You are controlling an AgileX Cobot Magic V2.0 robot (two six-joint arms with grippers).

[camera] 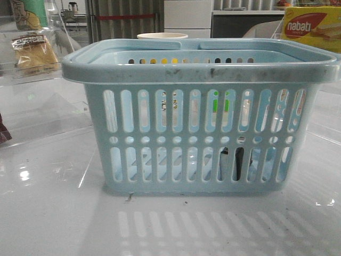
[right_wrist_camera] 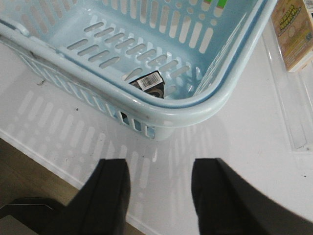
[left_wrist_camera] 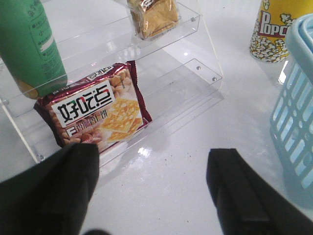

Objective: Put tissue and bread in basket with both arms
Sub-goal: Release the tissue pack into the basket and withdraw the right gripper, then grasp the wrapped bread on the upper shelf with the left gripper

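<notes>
The light-blue basket (camera: 200, 114) stands in the middle of the table. A small dark tissue pack (right_wrist_camera: 149, 83) lies on its floor near a corner and shows through the slots (camera: 235, 160) in the front view. The bread (left_wrist_camera: 152, 17), golden-brown in a clear wrapper, sits on the upper step of a clear acrylic shelf (camera: 33, 52) left of the basket. My left gripper (left_wrist_camera: 154, 169) is open over bare table in front of that shelf, holding nothing. My right gripper (right_wrist_camera: 159, 171) is open outside the basket's corner (right_wrist_camera: 161, 115), empty. Neither arm shows in the front view.
On the acrylic shelf (left_wrist_camera: 195, 73) stand a green bottle (left_wrist_camera: 32, 46) and a red cracker packet (left_wrist_camera: 100, 110). A popcorn cup (left_wrist_camera: 271, 29) stands beside the basket (left_wrist_camera: 298, 103). A nabati box (camera: 311, 28) is at the back right, a boxed snack (right_wrist_camera: 293, 34) on another clear shelf. The table edge (right_wrist_camera: 34, 149) is near the right gripper.
</notes>
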